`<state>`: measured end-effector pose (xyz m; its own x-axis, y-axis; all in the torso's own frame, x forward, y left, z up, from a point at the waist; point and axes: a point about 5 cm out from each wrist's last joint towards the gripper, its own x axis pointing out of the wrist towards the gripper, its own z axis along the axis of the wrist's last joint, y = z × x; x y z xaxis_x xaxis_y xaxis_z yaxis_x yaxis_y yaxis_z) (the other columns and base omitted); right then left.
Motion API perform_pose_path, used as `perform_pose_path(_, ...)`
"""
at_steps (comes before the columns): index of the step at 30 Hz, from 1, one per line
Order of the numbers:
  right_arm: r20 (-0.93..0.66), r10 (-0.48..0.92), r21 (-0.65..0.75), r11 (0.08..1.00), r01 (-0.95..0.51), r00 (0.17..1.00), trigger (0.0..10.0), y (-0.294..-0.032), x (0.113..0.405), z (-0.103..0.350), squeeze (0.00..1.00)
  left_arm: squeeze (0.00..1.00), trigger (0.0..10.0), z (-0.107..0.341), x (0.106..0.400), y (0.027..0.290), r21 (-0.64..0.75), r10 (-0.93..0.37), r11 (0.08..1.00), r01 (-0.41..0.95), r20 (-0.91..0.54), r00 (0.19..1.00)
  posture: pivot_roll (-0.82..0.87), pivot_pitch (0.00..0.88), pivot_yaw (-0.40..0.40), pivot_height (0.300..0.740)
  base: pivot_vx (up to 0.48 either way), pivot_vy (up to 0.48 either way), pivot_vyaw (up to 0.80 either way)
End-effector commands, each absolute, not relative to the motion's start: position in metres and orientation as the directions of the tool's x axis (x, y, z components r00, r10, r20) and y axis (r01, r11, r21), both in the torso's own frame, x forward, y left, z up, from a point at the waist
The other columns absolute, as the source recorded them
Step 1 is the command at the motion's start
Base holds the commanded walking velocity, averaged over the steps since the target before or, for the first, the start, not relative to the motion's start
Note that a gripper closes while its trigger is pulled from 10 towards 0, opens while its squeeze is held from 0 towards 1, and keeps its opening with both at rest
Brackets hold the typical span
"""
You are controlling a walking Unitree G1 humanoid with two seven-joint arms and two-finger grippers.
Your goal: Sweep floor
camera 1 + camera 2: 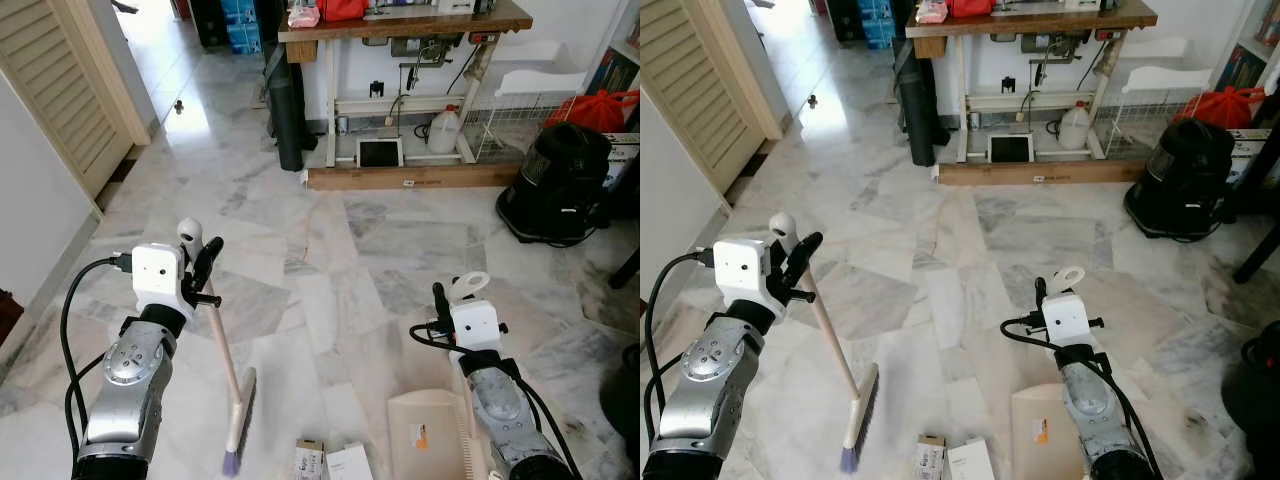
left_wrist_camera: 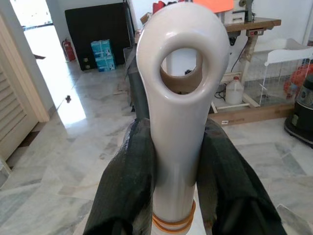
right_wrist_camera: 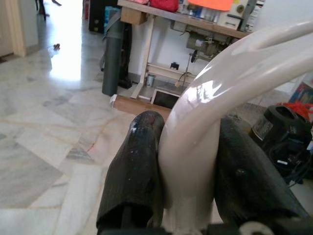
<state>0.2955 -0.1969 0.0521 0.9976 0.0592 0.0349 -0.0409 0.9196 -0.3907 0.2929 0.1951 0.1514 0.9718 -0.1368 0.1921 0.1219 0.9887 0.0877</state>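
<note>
My left gripper [image 1: 197, 262] is shut on the pale handle of a broom [image 1: 222, 350], near its looped white top end [image 2: 182, 88]. The stick slants down to the brush head [image 1: 241, 420], whose purple bristles rest on the marble floor [image 1: 330, 250]. My right gripper [image 1: 447, 303] is shut on the white looped handle [image 3: 215, 107] of a beige dustpan [image 1: 428, 436], which lies flat on the floor in front of me on the right. Two small cardboard boxes [image 1: 333, 460] lie on the floor between the brush and the dustpan.
A wooden sewing table [image 1: 405, 25] with a plank [image 1: 410, 177] at its foot stands ahead. A black vacuum cleaner [image 1: 555, 185] sits on the right, next to a wire basket [image 1: 515, 125]. A louvred door [image 1: 65, 90] is on the left, and a black upright panel [image 1: 285, 105] stands by the table.
</note>
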Motion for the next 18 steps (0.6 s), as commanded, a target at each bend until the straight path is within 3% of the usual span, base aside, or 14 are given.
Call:
perform_pose_path(1,0.059,0.101,-0.424,0.903,-0.066,0.993,10.0,-0.192,0.301,0.058,0.0,0.0,10.0,0.165,0.29,0.201,0.108,-0.124,0.989,0.1,0.238,0.963,0.03,0.123,0.068,0.74,0.0,0.0,0.0)
perform_pose_path(10,0.166,0.038,-0.425,0.905,0.036,0.985,10.0,-0.197,0.303,0.071,0.0,0.0,10.0,0.166,0.288,0.202,0.102,-0.117,0.99,0.094,0.245,0.962,0.03,0.108,0.07,0.74,0.0,0.0,0.0)
perform_pose_path(18,0.15,0.043,-0.418,0.908,0.024,0.988,10.0,-0.19,0.303,0.065,0.0,0.0,10.0,0.169,0.286,0.202,0.114,-0.135,0.987,0.11,0.25,0.959,0.03,0.109,0.09,0.74,0.0,0.0,0.0)
